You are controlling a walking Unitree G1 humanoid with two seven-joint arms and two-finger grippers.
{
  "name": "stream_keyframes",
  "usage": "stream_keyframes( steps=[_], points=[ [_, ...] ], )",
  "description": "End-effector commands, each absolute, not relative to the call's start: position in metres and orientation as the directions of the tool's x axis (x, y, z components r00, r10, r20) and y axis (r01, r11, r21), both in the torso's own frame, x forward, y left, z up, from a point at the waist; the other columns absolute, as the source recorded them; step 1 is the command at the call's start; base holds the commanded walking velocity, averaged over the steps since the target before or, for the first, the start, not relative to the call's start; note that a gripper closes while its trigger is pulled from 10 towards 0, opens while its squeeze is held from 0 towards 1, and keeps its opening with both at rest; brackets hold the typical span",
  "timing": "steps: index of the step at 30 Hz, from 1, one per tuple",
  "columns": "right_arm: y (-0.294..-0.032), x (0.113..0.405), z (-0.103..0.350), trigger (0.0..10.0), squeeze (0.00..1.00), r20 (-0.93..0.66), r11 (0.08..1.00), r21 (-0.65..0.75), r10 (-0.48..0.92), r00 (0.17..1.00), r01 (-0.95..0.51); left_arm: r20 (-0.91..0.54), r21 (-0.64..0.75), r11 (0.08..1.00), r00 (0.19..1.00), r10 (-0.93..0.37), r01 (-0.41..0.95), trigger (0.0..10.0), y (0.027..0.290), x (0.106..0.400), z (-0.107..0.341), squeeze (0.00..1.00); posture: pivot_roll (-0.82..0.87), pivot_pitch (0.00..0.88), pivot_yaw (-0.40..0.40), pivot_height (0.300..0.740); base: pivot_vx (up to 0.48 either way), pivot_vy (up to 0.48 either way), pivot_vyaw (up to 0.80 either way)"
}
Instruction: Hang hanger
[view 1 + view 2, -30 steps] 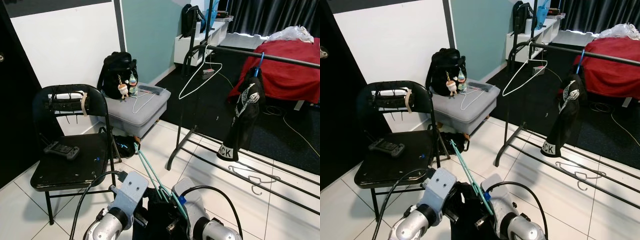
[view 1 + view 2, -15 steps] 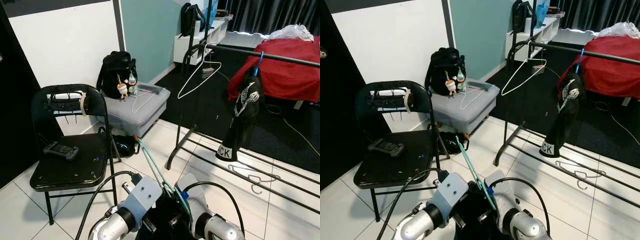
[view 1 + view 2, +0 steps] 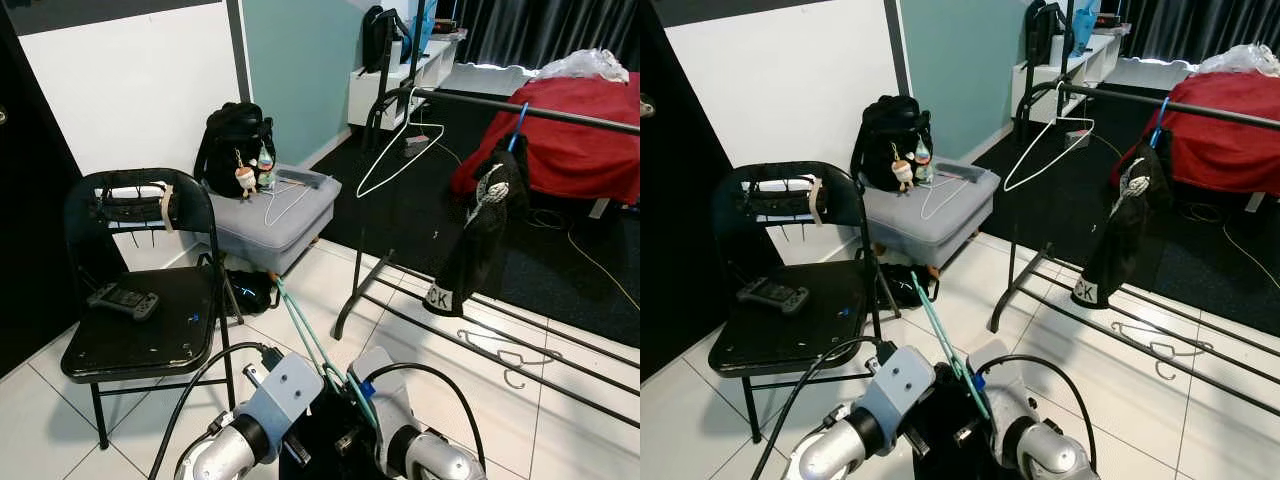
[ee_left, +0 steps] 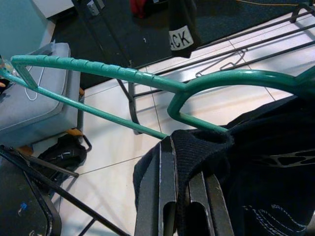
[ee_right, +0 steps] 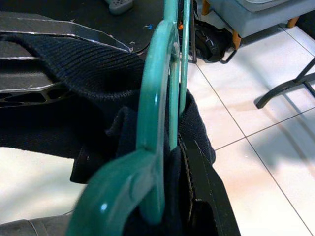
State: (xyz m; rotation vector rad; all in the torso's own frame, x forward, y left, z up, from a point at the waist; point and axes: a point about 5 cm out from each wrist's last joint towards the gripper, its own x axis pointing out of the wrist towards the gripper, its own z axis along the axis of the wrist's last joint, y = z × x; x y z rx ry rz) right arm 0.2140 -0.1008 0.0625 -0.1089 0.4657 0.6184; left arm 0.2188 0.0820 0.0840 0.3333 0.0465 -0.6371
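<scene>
A green hanger (image 3: 305, 335) sticks up from between my two arms at the bottom of the eye views, threaded into a black garment (image 3: 322, 442). My left gripper (image 4: 184, 162) is shut on the garment's ribbed collar, just below the green hanger (image 4: 98, 71). My right gripper (image 5: 167, 167) is shut on the green hanger (image 5: 156, 98) near its hook, with black cloth bunched around its finger (image 5: 199, 182). The black clothes rack's rail (image 3: 560, 112) runs at upper right, well ahead of both grippers.
On the rail hang a white wire hanger (image 3: 400, 150) and a black garment on a blue hanger (image 3: 480, 230). A black folding chair (image 3: 140, 330) stands left, a grey ottoman (image 3: 290, 215) with a backpack (image 3: 232, 145) behind. A loose hanger (image 3: 505, 360) lies under the rack.
My left arm has stayed nearly in place with the garment. The black garment on the rail has swung slightly to the left. The green hanger stays held.
</scene>
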Motion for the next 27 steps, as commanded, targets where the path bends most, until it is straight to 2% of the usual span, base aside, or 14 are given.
stream_keyframes(
  steps=[1, 27],
  points=[
    [-0.0988, 0.2155, 0.0634, 10.0, 0.00, -0.440, 0.810, 0.036, 0.538, 0.719, -0.585, -0.137, 0.311, 0.743, 0.801, -0.582, 0.593, 10.0, 0.0854, 0.2192, 0.0846, 0.00, -0.12, 0.000, 0.003, 0.740, 0.000, 0.000, 0.00],
    [-0.0987, 0.2189, 0.0658, 10.0, 0.00, -0.429, 0.818, 0.047, 0.535, 0.728, -0.574, -0.127, 0.315, 0.749, 0.808, -0.576, 0.583, 10.0, 0.0872, 0.2228, 0.0869, 0.00, -0.12, 0.000, 0.013, 0.740, 0.000, 0.000, 0.00]
  ],
)
